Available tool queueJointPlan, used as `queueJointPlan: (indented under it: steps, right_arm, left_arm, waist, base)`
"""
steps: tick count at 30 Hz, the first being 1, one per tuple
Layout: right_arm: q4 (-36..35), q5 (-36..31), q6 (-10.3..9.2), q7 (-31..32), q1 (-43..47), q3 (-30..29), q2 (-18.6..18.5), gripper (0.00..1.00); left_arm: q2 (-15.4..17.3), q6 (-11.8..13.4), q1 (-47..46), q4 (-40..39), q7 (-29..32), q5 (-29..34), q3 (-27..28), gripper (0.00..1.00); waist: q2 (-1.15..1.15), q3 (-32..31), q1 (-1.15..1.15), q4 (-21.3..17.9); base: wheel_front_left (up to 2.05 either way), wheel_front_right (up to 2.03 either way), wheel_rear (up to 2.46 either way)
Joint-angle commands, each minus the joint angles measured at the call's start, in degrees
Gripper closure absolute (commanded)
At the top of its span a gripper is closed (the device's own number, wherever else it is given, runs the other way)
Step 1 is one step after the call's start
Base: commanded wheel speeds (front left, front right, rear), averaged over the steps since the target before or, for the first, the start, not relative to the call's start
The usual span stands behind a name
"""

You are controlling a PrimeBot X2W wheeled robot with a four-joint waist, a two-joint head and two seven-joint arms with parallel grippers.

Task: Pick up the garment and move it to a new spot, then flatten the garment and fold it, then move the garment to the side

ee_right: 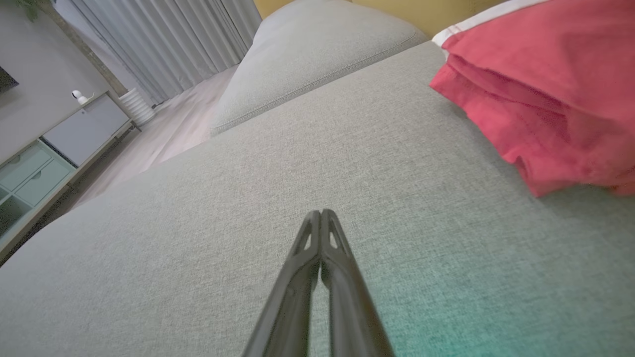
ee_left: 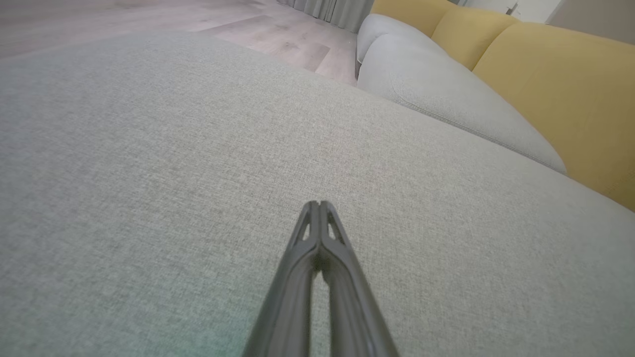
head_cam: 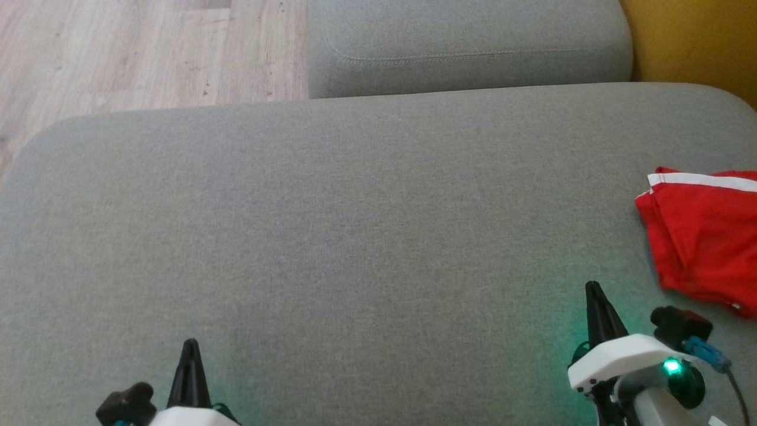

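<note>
Head view, looking down on a wide grey sofa seat: the red garment, trimmed with a white band along its upper edge, lies in folded layers at the seat's far right edge, partly cut off by the frame. The right tool points up from the lower right, its two dark fingers pressed together with nothing between them. Its tip is near the garment's lower left corner but apart from it. A green lamp glows on the wrist behind it and tints the cloth around it. The left tool rises from the lower left, likewise pinched closed and empty, well apart from the garment, over bare grey cloth.

Beyond the seat sits a second grey cushion, with pale wood floor to its left and a yellow backrest at the upper right corner.

Right wrist view shows the closed fingers over the seat and the garment to their upper right, its layered edges facing the camera and the white band on the far side. Grey curtains and a low cabinet stand across the room. Left wrist view shows that arm's fingers tip to tip above the grey weave, with the yellow backrest on the right.
</note>
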Motion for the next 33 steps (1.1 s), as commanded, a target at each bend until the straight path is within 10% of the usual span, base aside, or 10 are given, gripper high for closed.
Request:
queueJointPlan:
  steps: [1,33]
  right_arm:
    - [-2.39,1.97,-0.01,0.38,-2.03,-0.18,-0.09,1.00]
    - [-8.83,23.75,-0.02,5.80,-0.91,-2.79,-0.13,1.00]
  left_arm:
    - [0.14,-0.35,-2.68,-2.20,0.42,-1.79,1.37,1.00]
    - [0.22,-1.84,-4.31,-5.52,5.97,-22.92,4.07,1.00]
  waist:
    - [0.00,0.00,0.00,-0.01]
    - [0.00,-0.03,0.00,-0.25]
  base:
    - [0.00,0.00,0.00]
    - [0.00,0.00,0.00]
